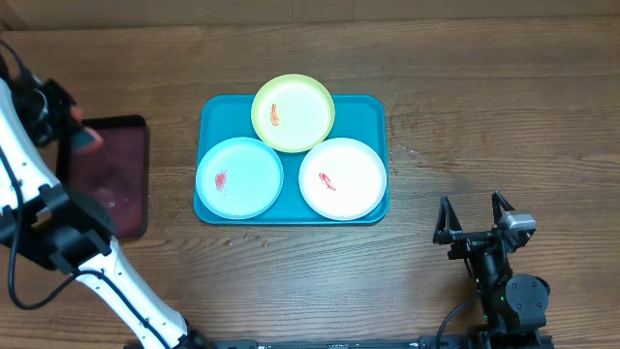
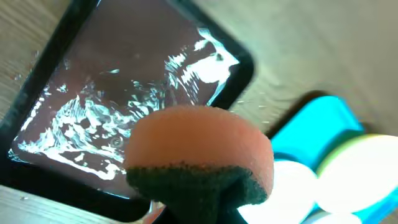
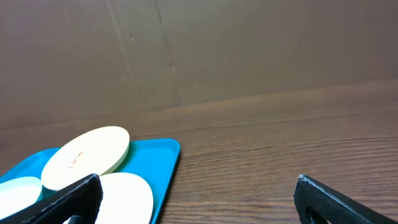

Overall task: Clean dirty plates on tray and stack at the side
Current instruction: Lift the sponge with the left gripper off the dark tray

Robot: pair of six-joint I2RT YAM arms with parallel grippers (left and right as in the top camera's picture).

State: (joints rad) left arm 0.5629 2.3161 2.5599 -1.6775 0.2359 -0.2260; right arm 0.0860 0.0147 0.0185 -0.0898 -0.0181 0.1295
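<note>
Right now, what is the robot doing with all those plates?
The left gripper is shut on a sponge over by the dark tray. The right gripper is open and holds nothing, off to the side. The yellow-green plate, light blue plate and white plate sit on the teal tray, each with a red smear. None is cleaned or stacked yet.

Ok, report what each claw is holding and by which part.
Left claw: orange foam sponge, pinched at its dark green scouring layer. Right claw: open, holding nothing.
</note>
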